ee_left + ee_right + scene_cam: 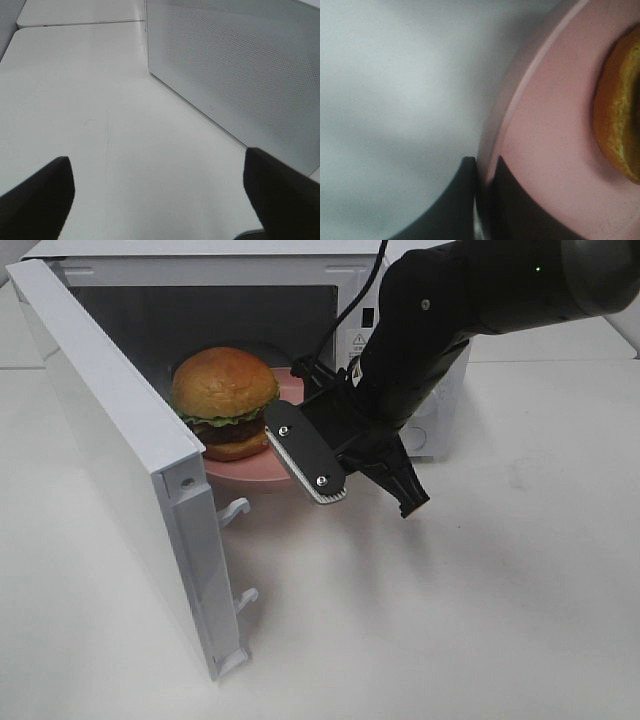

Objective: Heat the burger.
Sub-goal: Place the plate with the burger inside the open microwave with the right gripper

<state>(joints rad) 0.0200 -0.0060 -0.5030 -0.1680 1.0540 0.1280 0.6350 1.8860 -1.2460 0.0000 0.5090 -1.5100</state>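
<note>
The burger, with a golden bun, green lettuce and a dark patty, sits on a pink plate in the mouth of the open white microwave. My right gripper reaches in from the right, at the plate's near-right rim. In the right wrist view its jaws are shut on the rim of the plate, with the burger's edge beyond. My left gripper hangs open and empty over the bare table, beside the microwave's perforated outer wall. It does not show in the high view.
The microwave door swings out to the left toward the table's front, its latch hooks sticking out. My right arm's own cable runs past the microwave's right front. The white table stretches in front and to the right.
</note>
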